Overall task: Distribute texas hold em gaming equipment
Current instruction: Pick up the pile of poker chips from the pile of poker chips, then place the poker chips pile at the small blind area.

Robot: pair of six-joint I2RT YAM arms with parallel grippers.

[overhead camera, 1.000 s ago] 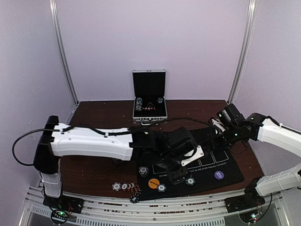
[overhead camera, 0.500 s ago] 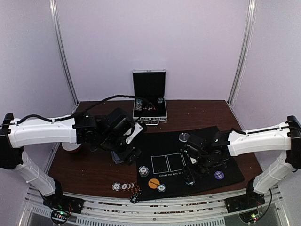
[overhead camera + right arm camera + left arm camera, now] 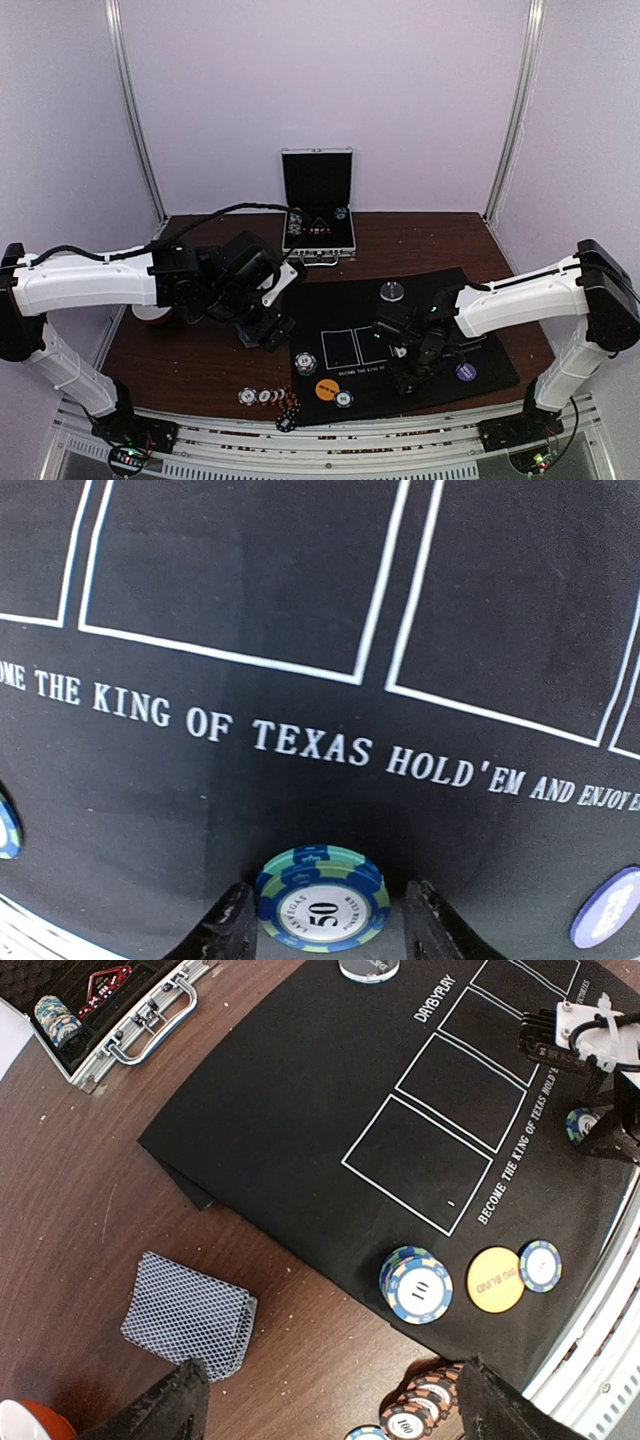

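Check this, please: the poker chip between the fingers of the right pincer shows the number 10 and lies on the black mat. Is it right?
Not quite. The poker chip between the fingers of the right pincer shows the number 50, not 10, as the right wrist view shows. It does lie on the black mat.

Pale lilac walls [image 3: 320, 80], dark wooden table [image 3: 185, 370]

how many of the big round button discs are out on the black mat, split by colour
orange disc: 1
purple disc: 1
silver-grey disc: 1
total: 3
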